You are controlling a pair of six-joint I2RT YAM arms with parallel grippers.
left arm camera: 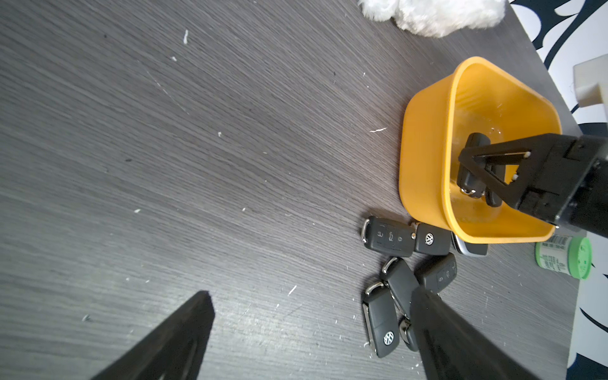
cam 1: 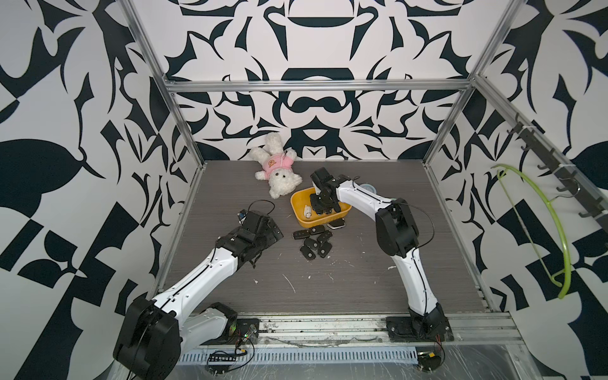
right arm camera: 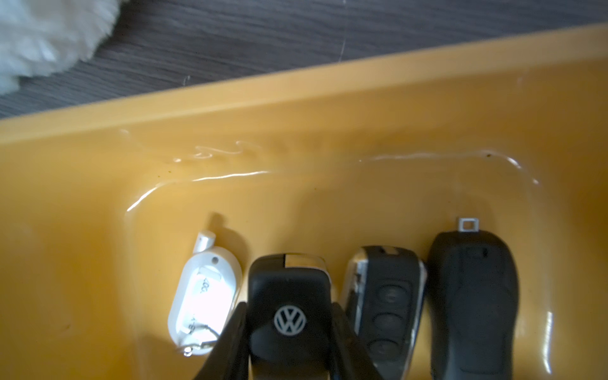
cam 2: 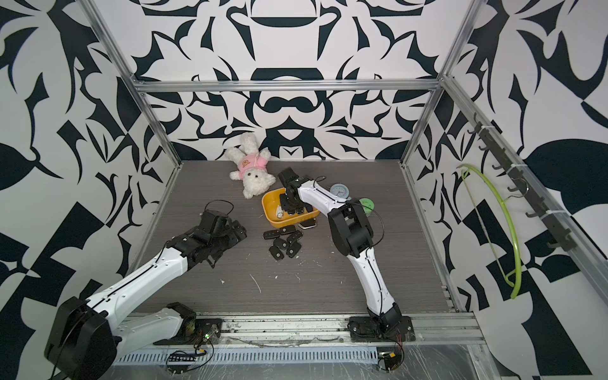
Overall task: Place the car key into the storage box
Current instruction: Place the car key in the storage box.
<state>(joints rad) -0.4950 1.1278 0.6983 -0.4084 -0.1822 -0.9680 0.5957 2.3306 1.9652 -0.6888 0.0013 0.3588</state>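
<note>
While the right gripper [right arm camera: 289, 306] sits down inside the storage box [right arm camera: 296, 108], its jaws are narrow and clamp the sides of a black VW car key [right arm camera: 288, 276]. Can't tell if the key touches the box floor. Lying beside it in the box are a white fob [right arm camera: 204, 296], a button fob [right arm camera: 385, 296] and a smooth black fob [right arm camera: 473, 296]. The left gripper [left arm camera: 312, 292] is spread wide and holds nothing, over the table [left arm camera: 164, 148] near a pile of black keys [left arm camera: 401, 283].

In both top views the right wrist covers most of the box interior, so the held key is hidden. A silver-edged key [cam 1: 337, 224] is partly tucked under the box edge, and a clock [cam 2: 339, 190] is partly behind the right arm.

The table is grey wood-grain with white flecks. A plush toy [cam 1: 276, 171] lies at the back, the walls [cam 1: 82, 131] are black-and-white patterned, and a green hanger [cam 1: 556, 230] hangs at the side.
</note>
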